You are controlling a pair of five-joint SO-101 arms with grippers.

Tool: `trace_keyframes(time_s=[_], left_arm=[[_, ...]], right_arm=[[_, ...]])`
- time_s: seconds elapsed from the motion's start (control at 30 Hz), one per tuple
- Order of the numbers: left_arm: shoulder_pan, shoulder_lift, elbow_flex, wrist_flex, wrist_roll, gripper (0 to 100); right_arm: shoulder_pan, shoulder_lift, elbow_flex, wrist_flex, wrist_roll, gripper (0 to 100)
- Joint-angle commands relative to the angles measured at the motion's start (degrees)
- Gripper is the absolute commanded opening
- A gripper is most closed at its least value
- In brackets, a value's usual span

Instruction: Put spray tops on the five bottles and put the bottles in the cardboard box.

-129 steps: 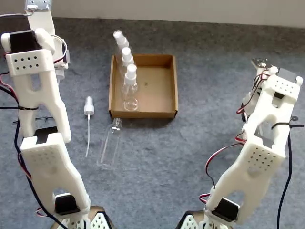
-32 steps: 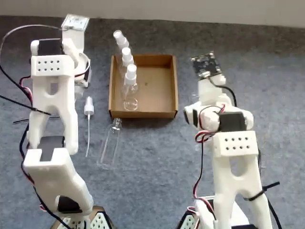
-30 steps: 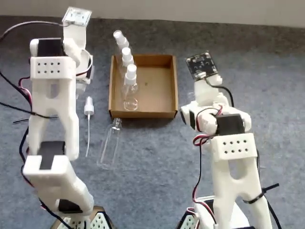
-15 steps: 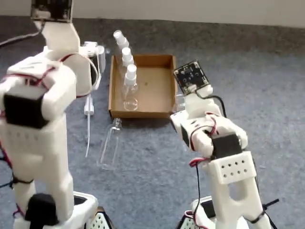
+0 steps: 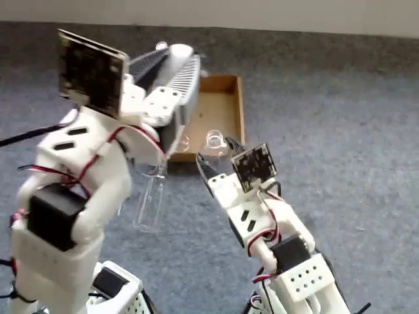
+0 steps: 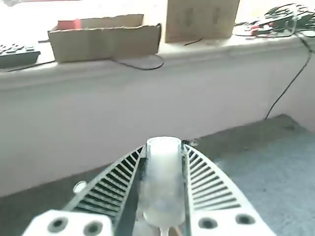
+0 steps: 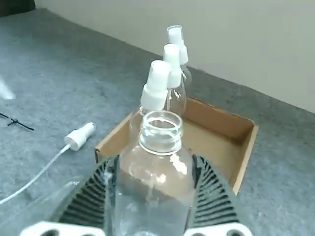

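Overhead, the left claw [image 5: 175,55] hangs high over the cardboard box [image 5: 226,104], clamped on a white spray top [image 5: 181,50]. The right claw [image 5: 218,152] grips an uncapped bottle [image 5: 215,139] upright at the box's near edge. A second bottle [image 5: 150,199] lies on the grey worktop [image 5: 340,118].

From the left wrist, the spray top [image 6: 164,187] sits pinched between both fingers.

From the right wrist, the uncapped bottle [image 7: 155,182] stands before three capped bottles [image 7: 157,91] in the box, and a loose sprayer [image 7: 78,136] lies beside it.

Soft, even light lies on the grey carpet [image 5: 340,98] with faint shadows; the ledge [image 6: 206,54] glares white, the bottle [image 7: 153,172] glints
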Motion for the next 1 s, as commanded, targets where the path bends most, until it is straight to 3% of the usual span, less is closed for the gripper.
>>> trace_keyframes(time_s=[0.0, 0.3, 0.77, 0.97], left_arm=[[6.02, -0.48, 6.29, -15.03, -0.79, 1], [8.31, 5.23, 8.31, -22.42, -0.70, 1], [8.48, 6.11, 3.03, -22.07, -0.44, 1], [8.48, 6.46, 1.01, -17.67, -0.62, 1]], right_arm=[[-0.84, -6.11, 2.07, -2.24, 0.26, 0.4], [-0.75, -12.53, 4.70, -1.98, 0.26, 0.4], [-0.75, -12.53, 4.79, -1.98, 0.26, 0.4], [-0.57, -12.53, 4.79, -1.89, 0.26, 0.4]])
